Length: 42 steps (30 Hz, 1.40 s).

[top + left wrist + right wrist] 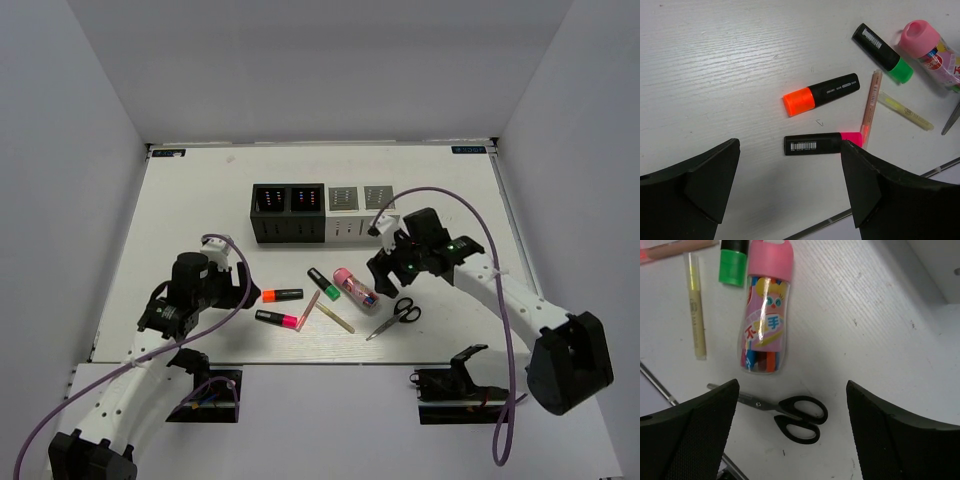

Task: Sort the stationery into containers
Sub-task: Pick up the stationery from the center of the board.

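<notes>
Pre-grasp step, nothing sorted yet. L gripper open, empty, above pink-cap marker; R gripper open above scissors. All stationery lies on near side of containers. You drop, clamp next.

Both arms reach forward with elbows bent, the left gripper and the right gripper tilted downward toward each other, each with jaws spread wide.
</notes>
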Available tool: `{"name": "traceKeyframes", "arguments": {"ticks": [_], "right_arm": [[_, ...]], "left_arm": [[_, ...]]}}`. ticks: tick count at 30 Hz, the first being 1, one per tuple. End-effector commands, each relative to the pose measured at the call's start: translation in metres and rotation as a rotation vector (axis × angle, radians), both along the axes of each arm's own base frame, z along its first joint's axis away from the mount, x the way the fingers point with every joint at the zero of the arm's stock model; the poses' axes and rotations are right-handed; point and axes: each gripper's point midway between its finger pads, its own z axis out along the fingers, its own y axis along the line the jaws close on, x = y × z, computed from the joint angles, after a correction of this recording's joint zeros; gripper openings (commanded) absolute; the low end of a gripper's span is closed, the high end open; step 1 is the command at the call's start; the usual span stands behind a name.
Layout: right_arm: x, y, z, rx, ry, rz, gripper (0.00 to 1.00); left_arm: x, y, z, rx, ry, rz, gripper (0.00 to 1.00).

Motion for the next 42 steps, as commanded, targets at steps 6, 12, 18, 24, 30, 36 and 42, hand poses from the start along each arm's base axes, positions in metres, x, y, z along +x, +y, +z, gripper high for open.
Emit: {"name": "traceKeyframes", "arguments": {"ticks": [6, 12, 18, 24, 30, 36, 42], "right_arm": [[0.028, 0.015, -0.002, -0.091, -0.118, -0.048, 0.90], [0.029, 0.031, -0.015, -0.074, -0.111, -0.065, 0.90], [0.018, 0.049, -0.024, -0.039, -0.056, -0.039, 0.90], [0.007, 0.047, -0.049, -0.065, -0.011, -0.038, 0.89], [-0.001, 0.044, -0.072, -0.096, 0.015, -0.026, 0.86], [-0.002, 0.047, -0.082, -0.107, -0.005, -0.002, 0.84], [-0.004, 0.048, -0.091, -0.122, -0.009, 0.023, 0.72]], "left_arm": [[0.003, 0.000, 0.012, -0.006, -0.022, 0.001, 0.93], [0.002, -0.001, 0.012, -0.007, -0.015, 0.000, 0.93], [0.001, -0.001, 0.011, -0.007, -0.010, -0.004, 0.93], [0.001, -0.001, 0.014, -0.010, -0.019, -0.008, 0.93], [0.001, -0.002, 0.016, -0.015, -0.026, -0.013, 0.93], [0.000, -0.003, 0.017, -0.020, -0.026, -0.017, 0.93], [-0.001, -0.003, 0.018, -0.021, -0.030, -0.017, 0.93]]}}
